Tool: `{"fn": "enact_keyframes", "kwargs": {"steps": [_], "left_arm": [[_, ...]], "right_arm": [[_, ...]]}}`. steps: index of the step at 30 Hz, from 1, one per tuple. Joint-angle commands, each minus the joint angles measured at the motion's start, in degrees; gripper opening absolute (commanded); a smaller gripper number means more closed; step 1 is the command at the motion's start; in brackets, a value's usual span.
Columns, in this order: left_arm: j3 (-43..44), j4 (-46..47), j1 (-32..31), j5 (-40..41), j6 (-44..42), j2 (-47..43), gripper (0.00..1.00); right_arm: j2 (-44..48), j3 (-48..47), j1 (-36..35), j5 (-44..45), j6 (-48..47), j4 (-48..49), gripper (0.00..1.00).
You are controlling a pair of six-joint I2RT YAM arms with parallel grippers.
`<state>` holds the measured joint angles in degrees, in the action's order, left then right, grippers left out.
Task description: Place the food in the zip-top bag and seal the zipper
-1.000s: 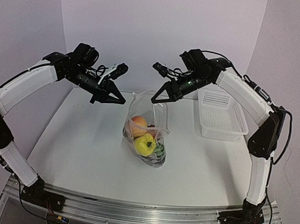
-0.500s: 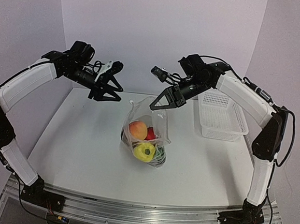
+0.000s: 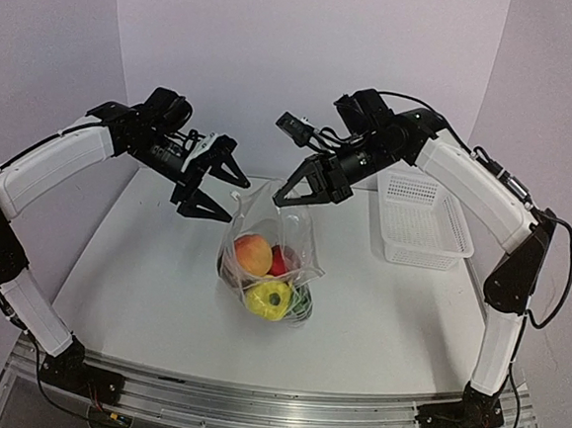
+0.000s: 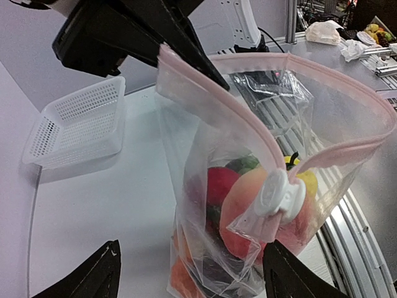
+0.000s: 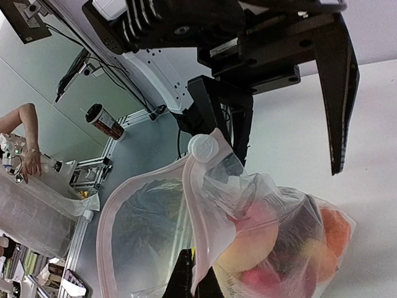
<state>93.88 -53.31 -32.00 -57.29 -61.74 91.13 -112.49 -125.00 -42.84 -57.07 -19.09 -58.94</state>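
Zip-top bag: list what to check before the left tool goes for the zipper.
1. Right tool shut on the zip-top bag rim: ok.
2. Left tool open: ok.
3. Food inside the bag: ok.
4. Zipper sealed: not ok, the mouth gapes.
5. Slider parked at one end of the track: ok.
6. Bag bottom resting on the table: cannot tell.

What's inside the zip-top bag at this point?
Through the clear zip-top bag show a peach fruit, a red piece, a yellow fruit and a green piece. Anything under them at the bottom is covered.
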Motion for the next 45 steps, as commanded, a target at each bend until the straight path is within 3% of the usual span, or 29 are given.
{"fn": "enact_keyframes", "kwargs": {"steps": [1, 8, 10, 14, 19, 20, 27, 32, 34, 36, 42, 43, 45], "left_arm": [[-1.3, -5.5, -1.0, -4.5, -4.7, -1.8, 0.79], [0.0, -0.7, -2.7, -6.6, 3.0, -0.6, 0.79], [-1.1, -0.9, -3.0, -6.8, 3.3, -1.0, 0.74], [-2.5, 0.4, -3.2, -7.0, 4.7, -1.6, 0.48], [-0.8, 1.1, -3.3, -6.2, 7.7, -1.3, 0.04], [-0.9, 0.9, -3.2, -6.1, 7.9, -1.5, 0.01], [-1.7, 2.0, -3.3, -4.2, 13.3, -3.1, 0.00], [-5.4, 12.1, -3.2, 7.9, 27.2, -5.5, 0.00], [-6.2, 14.1, -3.2, 12.9, 33.0, -5.8, 0.00], [-6.8, 14.5, -3.3, 16.5, 36.8, -6.1, 0.00], [-7.7, 14.3, -3.3, 20.6, 41.6, -7.3, 0.00], [-7.5, 14.0, -3.4, 21.1, 41.8, -7.3, 0.00], [-7.3, 13.5, -3.5, 22.1, 42.2, -7.2, 0.00]], "right_arm": [[1.8, -3.8, -0.6, -3.9, -1.3, 1.2, 0.00], [0.3, -6.0, -1.8, -4.1, -1.6, 1.6, 0.00], [0.6, -5.5, -1.8, -3.9, -2.2, 1.9, 0.00], [0.3, -5.3, -1.8, -4.6, -2.0, 2.9, 0.00], [-0.1, -5.1, -1.7, -4.7, -1.8, 3.3, 0.00], [0.0, -4.9, -1.6, -4.8, -1.8, 3.3, 0.00], [-0.3, -3.0, -0.4, -4.6, -1.3, 3.5, 0.00], [0.0, 1.2, 1.1, 3.8, -0.1, 3.6, 0.00], [0.0, 2.8, 1.2, 9.7, 1.0, 3.7, 0.06], [-0.2, 3.2, 1.2, 13.9, 3.3, 3.8, 0.19], [1.7, 0.8, 1.1, 23.8, 8.9, 4.3, 0.78], [2.8, 0.9, 0.9, 26.0, 8.8, 4.8, 0.84], [5.9, 2.7, -0.5, 31.2, 6.1, 7.1, 0.87]]}}
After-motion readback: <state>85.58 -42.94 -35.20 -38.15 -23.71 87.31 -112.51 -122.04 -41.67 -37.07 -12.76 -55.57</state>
